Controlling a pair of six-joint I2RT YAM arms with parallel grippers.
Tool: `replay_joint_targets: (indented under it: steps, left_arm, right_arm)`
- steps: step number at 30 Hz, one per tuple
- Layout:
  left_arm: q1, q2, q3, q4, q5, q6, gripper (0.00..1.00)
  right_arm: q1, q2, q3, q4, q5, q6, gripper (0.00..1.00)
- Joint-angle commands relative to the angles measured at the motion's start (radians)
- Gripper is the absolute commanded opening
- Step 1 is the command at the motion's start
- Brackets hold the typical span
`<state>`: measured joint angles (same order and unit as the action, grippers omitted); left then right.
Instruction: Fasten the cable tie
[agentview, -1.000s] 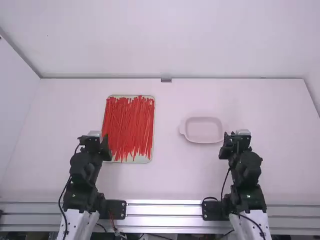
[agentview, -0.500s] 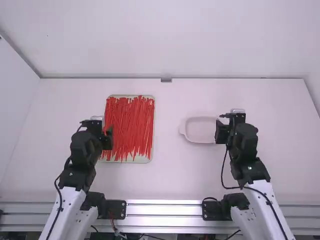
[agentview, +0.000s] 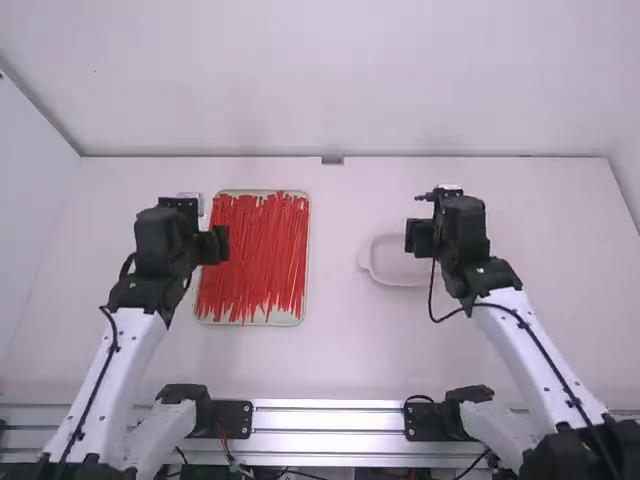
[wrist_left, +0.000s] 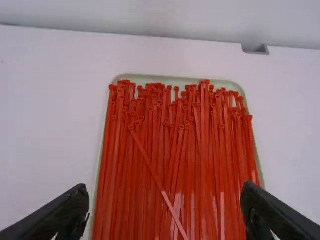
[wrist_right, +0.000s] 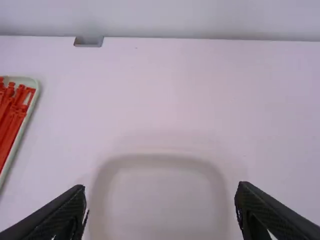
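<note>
The cable ties (agentview: 255, 258) are thin bright red strips, a thick bundle of them lying side by side. They run lengthways from the near edge of the table (agentview: 470, 190) towards the far edge, with their small square heads bunched at the far end. In the left wrist view one tie (wrist_left: 159, 186) lies slantwise across the rest (wrist_left: 200, 145). None of them looks looped or fastened.

The left gripper (agentview: 212, 244) hangs above the left rim of the tray. Its jaws are spread wide, so the bundle shows between the two black fingers (wrist_left: 60, 216), and they grip nothing and touch nothing (wrist_left: 164, 192). The right gripper (agentview: 420, 238) hangs above the dish, its jaws just as wide and likewise bare, with the fingers (wrist_right: 57, 216) well apart on either side of the dish below (wrist_right: 160, 192).

The ties fill a pale tray (agentview: 305, 205) with rounded corners, which sits left of the table's middle (wrist_left: 175, 78). The bundle covers nearly all of it, so that little more than the rim shows. Right of the middle, well apart from the tray, is a shallow white dish (agentview: 372, 262), rounded at the corners with a small lug at its left side. Its plain white floor shows inside its rim (wrist_right: 160, 159).

Farthest off, a small grey bracket (agentview: 332, 158) sits at the middle of the table's far edge, against the wall.
</note>
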<state>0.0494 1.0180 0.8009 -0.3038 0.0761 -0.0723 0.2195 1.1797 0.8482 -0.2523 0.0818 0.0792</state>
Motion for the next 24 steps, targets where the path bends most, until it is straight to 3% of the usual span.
replay_joint_targets:
  steps: [1,14,24]
  left_arm:
    - [0.012,0.05,0.107,-0.035,-0.001,-0.01,0.84]
    - [0.022,0.415,0.398,-0.151,0.008,-0.026,0.97]
    - [0.022,0.628,0.546,-0.203,0.013,-0.035,0.99]
  right_arm:
    - [0.013,0.043,0.08,-0.015,0.001,0.012,0.84]
    - [0.038,0.229,0.225,-0.098,0.044,0.027,0.97]
    - [0.043,0.254,0.245,-0.089,0.01,0.019,0.99]
